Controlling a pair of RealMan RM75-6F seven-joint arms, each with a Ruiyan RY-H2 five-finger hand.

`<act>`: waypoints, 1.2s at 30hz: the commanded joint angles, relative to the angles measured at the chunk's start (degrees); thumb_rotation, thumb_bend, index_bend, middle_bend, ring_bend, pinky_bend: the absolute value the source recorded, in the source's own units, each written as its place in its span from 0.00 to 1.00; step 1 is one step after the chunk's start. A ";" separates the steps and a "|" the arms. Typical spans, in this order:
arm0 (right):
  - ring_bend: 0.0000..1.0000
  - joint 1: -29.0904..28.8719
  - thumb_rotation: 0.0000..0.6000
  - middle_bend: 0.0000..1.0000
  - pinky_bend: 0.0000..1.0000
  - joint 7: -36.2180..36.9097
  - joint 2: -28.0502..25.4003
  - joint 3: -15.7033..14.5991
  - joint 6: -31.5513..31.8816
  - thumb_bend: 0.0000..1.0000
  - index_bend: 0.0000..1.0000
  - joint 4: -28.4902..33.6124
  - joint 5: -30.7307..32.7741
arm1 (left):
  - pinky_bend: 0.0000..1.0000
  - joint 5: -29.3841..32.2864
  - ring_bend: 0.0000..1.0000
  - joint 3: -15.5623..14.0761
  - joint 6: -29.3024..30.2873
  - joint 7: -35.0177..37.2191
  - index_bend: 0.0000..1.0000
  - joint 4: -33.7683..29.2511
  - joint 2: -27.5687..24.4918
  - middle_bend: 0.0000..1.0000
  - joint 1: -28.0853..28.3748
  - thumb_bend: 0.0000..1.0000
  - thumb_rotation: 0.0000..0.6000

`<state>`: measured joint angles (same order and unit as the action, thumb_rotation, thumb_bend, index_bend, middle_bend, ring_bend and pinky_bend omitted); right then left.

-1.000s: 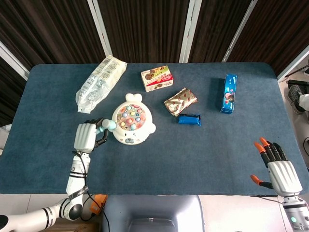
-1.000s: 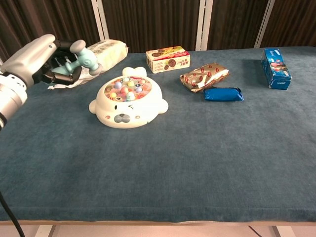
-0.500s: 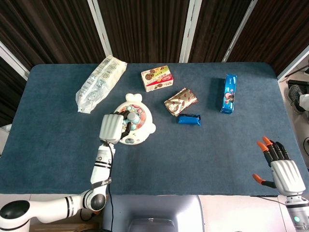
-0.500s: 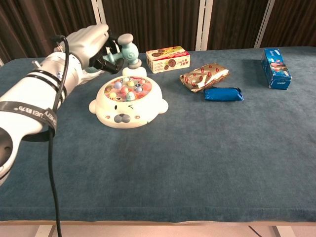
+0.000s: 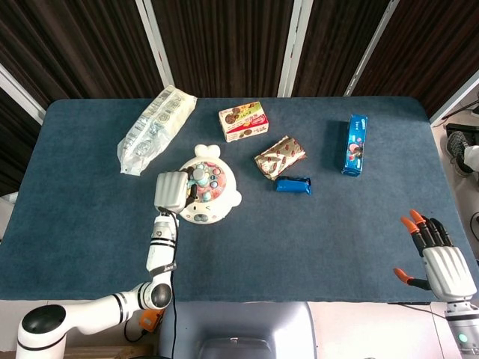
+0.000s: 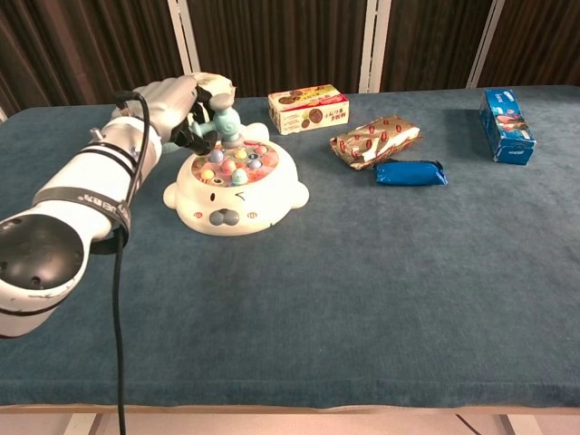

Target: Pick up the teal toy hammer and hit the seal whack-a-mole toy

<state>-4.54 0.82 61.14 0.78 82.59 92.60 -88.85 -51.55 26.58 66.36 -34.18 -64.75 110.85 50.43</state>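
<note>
The white seal whack-a-mole toy lies left of the table's middle, its top studded with coloured pegs. My left hand grips the teal toy hammer by its handle at the toy's left side. The hammer's head is down on the pegs at the toy's far left part. Far off at the table's near right corner, my right hand hovers open with its orange-tipped fingers spread; the chest view does not show it.
A clear bag of snacks lies at the back left. A biscuit box sits behind the toy. Right of the toy are a brown wrapped pack and a small blue packet; a blue box lies farther right.
My left hand swung the hammer from left of the toy to above it, then down onto the pegs. The right hand drifted slightly to the right.
</note>
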 commanded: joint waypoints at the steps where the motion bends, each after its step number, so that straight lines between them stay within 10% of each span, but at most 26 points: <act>1: 0.00 -0.06 1.00 0.00 0.00 -0.08 0.02 0.00 -0.13 0.31 0.00 0.02 0.07 | 1.00 0.57 0.95 0.24 -0.76 0.79 0.62 1.74 0.69 0.87 0.68 0.82 1.00; 36: 0.00 -0.12 1.00 0.00 0.00 -0.46 0.01 0.49 -0.84 0.31 0.00 -0.28 1.77 | 1.00 3.37 0.95 1.48 -4.40 4.13 0.62 7.12 0.42 0.87 3.23 0.82 1.00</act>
<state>-4.66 0.35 61.16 1.26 81.75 92.32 -87.09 -48.30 27.84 61.82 -30.04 -57.43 111.51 53.62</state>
